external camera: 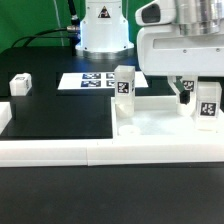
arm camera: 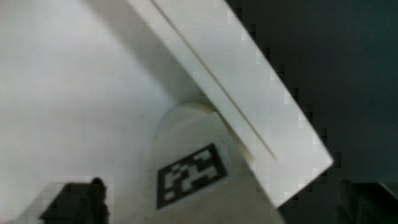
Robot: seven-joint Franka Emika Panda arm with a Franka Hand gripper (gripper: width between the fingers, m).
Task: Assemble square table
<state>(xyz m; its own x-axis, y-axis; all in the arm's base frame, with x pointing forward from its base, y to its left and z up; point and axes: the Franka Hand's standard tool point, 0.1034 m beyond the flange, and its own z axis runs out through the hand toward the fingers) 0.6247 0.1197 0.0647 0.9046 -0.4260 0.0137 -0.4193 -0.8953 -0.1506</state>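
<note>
The square table's white slab lies flat at the exterior view's right, against the front rail. Three white tagged legs stand upright on it, one at its back left corner and two at the right. A fourth leg lies loose on the black table at the left. My gripper hangs over one of the right legs. In the wrist view that leg sits between my spread fingers, with the slab beneath. The gripper is open and grips nothing.
White border rails run along the front and left of the black table. The marker board lies at the back centre, in front of the robot's base. A raised white edge crosses the wrist view diagonally.
</note>
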